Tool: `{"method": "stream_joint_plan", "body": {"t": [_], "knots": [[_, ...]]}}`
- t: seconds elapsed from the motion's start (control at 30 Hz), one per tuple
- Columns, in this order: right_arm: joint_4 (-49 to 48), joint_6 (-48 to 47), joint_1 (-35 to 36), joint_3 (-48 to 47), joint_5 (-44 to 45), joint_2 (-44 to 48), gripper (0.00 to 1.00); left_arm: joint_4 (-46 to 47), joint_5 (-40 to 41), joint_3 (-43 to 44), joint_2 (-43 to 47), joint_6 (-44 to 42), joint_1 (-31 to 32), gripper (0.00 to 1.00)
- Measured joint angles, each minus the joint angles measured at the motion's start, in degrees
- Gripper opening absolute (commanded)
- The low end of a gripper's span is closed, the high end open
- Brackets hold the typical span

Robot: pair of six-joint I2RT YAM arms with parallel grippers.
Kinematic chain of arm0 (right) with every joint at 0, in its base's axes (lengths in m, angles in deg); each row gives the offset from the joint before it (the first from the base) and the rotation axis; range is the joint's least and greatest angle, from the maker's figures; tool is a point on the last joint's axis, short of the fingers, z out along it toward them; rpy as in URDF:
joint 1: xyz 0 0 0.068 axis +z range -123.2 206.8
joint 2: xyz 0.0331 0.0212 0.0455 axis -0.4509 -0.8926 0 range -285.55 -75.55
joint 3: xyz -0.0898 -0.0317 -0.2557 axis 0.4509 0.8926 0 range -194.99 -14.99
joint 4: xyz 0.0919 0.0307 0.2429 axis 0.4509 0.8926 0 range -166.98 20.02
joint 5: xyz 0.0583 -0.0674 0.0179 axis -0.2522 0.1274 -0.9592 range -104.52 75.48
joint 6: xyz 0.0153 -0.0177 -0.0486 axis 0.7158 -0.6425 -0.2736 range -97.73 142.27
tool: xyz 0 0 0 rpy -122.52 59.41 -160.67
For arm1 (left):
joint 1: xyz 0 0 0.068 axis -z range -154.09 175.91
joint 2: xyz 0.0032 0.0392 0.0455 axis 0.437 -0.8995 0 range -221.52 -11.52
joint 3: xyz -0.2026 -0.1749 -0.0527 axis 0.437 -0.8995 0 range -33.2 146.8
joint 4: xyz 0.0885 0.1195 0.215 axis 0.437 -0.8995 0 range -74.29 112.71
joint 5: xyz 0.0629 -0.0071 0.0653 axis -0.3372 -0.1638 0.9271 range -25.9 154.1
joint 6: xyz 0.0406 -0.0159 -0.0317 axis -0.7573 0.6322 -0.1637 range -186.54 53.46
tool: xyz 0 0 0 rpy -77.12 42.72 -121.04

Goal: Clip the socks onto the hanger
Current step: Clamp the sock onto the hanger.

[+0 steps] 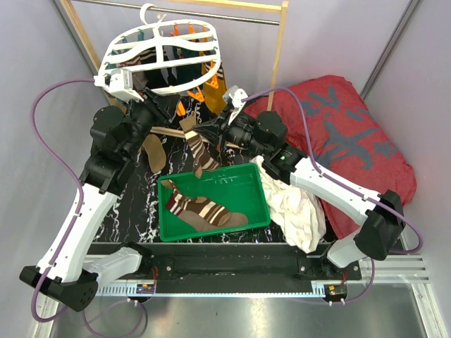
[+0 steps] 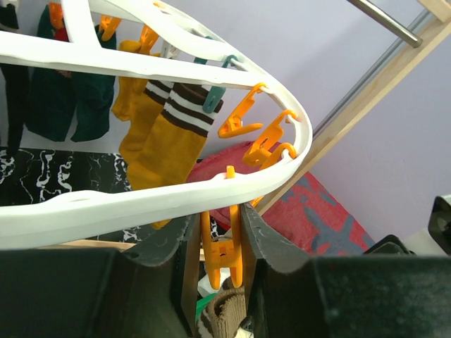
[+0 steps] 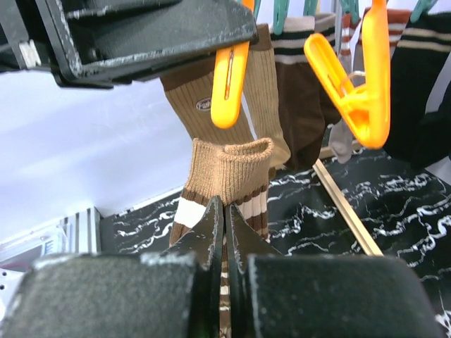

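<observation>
Left gripper [image 2: 218,227] is pinching an orange clip [image 2: 223,262] under the hanger [image 2: 141,198], its arm reaching up beneath the rim. Right gripper [image 3: 224,211] is clamping a tan sock [image 3: 230,165], holding the cuff just below that clip. A mustard sock [image 2: 169,141] and others are already hanging, while a striped sock [image 1: 208,211] is lying in the green tray [image 1: 243,189], not yet clipped.

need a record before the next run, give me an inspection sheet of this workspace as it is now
surface: black marbled tabletop, green tray on it
job's things: white hanger with several socks clipped on; striped sock in the tray; tan sock held up under an orange clip
clutter: white cloth beside the tray, red cushion at right
grippers: left gripper squeezes the orange clip; right gripper shut on the tan sock
cables: purple cables loop off both arms
surroundings: wooden rack with metal rod, grey walls
</observation>
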Motion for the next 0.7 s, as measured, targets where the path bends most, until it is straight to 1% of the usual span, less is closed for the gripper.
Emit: {"method": "stream_joint_plan", "body": {"t": [0.7], "knots": [[-5.42,5.92,-2.84,-2.34,-5.07,-2.45,0.0,1.27,-2.08,0.0,-0.02,1.22,0.0,0.0]]}}
